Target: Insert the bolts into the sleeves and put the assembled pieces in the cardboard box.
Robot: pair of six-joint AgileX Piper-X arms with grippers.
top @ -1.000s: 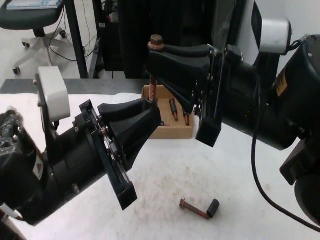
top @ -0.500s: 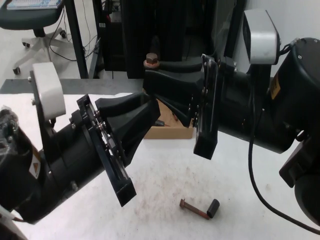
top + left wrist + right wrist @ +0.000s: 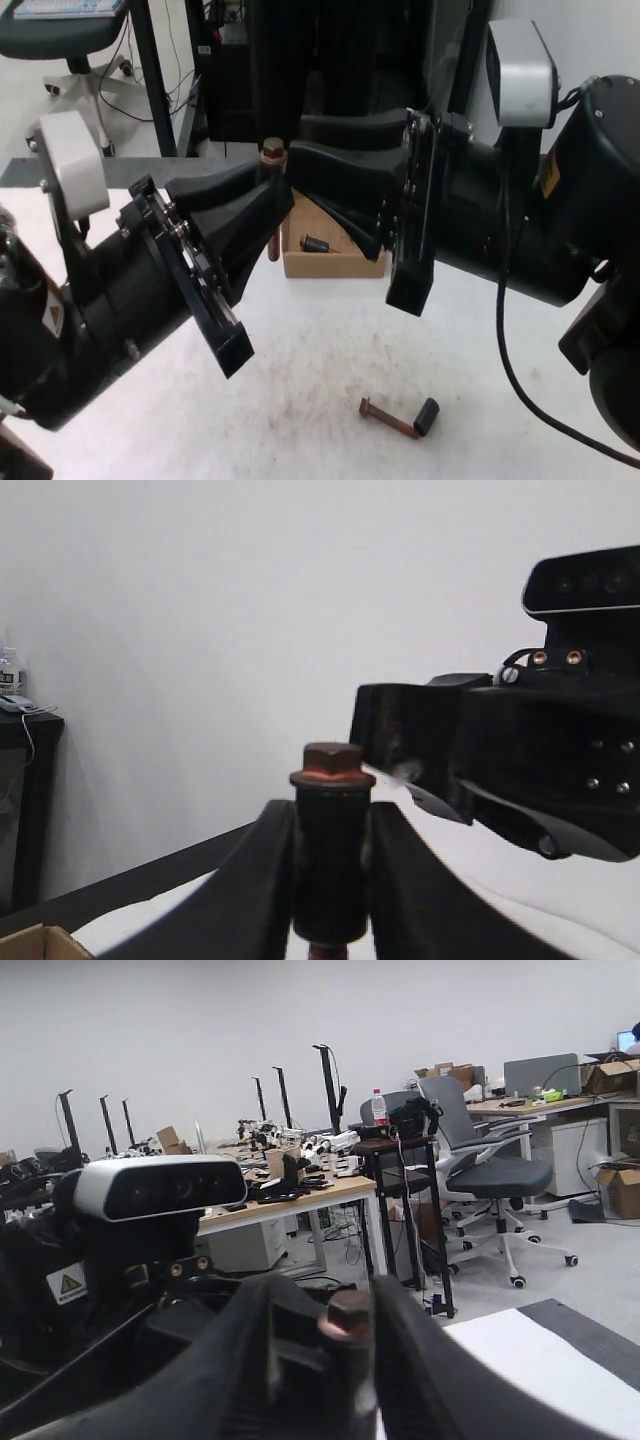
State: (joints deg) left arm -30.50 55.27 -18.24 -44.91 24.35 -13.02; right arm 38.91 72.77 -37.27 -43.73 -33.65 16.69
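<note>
Bolt (image 3: 332,763) now sits in the sleeve (image 3: 330,870) my left gripper (image 3: 331,825) pinches, no longer in the right gripper (image 3: 297,142), which gapes just beside it. It stands upright, head up, in the air near the box (image 3: 335,266).

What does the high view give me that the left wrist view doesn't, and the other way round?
High view adds: a loose bolt and loose sleeve lying on the bench, and an assembled piece inside the cardboard box. Left wrist view adds: a close look at the left claw clamped on the held sleeve, with the held bolt seated head-up in it. Both: that bolt and sleeve, the right claw close by, and part of the box.
</note>
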